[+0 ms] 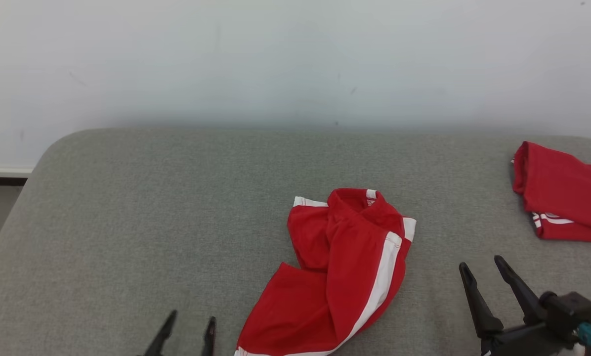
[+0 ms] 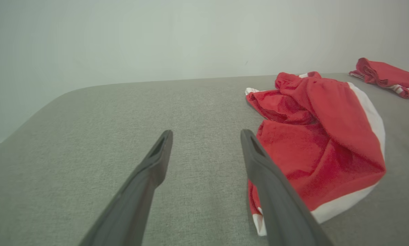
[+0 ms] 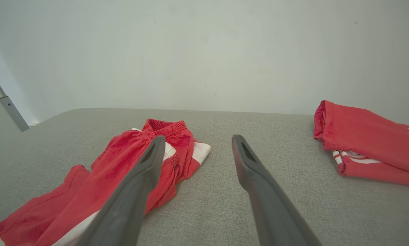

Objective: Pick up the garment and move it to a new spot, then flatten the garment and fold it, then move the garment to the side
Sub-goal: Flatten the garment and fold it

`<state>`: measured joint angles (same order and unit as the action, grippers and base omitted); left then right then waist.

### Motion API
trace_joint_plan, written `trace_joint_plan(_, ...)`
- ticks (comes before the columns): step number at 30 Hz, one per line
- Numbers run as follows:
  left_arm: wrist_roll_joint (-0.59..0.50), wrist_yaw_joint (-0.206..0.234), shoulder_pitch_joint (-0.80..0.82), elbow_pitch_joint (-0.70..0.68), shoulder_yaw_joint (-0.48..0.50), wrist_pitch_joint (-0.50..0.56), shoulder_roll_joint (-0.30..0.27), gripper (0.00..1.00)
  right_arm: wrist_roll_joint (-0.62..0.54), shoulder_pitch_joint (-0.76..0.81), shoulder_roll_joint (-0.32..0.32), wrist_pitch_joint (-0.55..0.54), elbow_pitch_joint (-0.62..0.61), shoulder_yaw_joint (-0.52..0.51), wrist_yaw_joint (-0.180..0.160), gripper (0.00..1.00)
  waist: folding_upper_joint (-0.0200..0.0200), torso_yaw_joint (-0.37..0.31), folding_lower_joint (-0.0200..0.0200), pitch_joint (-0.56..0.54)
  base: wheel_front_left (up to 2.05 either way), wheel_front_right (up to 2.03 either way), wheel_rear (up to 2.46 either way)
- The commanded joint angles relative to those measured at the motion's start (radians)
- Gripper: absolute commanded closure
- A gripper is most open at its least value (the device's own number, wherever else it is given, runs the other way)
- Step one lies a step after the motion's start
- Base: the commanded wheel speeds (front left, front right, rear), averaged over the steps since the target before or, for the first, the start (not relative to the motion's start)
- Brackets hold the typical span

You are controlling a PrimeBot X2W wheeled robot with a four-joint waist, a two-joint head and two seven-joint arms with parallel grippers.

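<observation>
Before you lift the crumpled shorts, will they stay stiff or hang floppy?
Probably floppy: the shorts lie in soft folds, so they should droop. Likely light: the cloth looks thin. Hardly slippery on the coarse pad.

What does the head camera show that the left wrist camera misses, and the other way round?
Head view alone of the two: the right claw, open, right of the crumpled red garment. Left wrist view alone of the two: how high that garment bunches up, seen from the side. Both: the open left claw, the garment, a folded red garment, the grey surface and the white wall.
</observation>
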<state>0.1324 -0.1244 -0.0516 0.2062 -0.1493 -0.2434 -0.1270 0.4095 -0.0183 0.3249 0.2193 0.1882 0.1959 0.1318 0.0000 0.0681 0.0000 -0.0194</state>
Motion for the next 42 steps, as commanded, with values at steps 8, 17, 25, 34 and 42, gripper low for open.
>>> trace_joint_plan(8, 0.103, -0.004, 0.077, 0.14, -0.24, 0.017, -0.069, 0.0, 0.072, -0.17, 0.094, -0.055, 0.124, 0.138, -0.003, 0.0, 0.0, 0.051, 0.0, 0.048, 0.0, 0.0, 0.0)
trace_joint_plan(17, 0.217, -0.005, 0.182, 0.293, -0.4, 0.001, -0.097, 0.0, 0.175, -0.368, 0.158, -0.105, 0.261, 0.353, -0.003, 0.0, 0.0, 0.077, 0.0, 0.093, 0.0, 0.0, 0.0)
trace_joint_plan(25, 0.277, -0.005, 0.271, 0.383, -0.484, -0.012, -0.092, 0.0, 0.267, -0.49, 0.205, -0.12, 0.347, 0.502, -0.003, 0.0, 0.0, 0.105, 0.0, 0.119, 0.0, 0.0, 0.0)
trace_joint_plan(34, 0.384, -0.005, 0.359, 0.479, -0.605, -0.018, -0.072, 0.0, 0.383, -0.61, 0.251, -0.129, 0.398, 0.705, -0.003, 0.0, 0.0, 0.116, 0.0, 0.157, 0.0, 0.0, 0.0)
trace_joint_plan(42, 0.457, -0.005, 0.393, 0.525, -0.66, -0.019, -0.06, 1.0, 0.449, -0.654, 0.282, -0.044, 0.392, 0.807, -0.003, 1.0, 0.0, 0.112, 0.0, 0.159, 0.0, 0.0, 0.0)
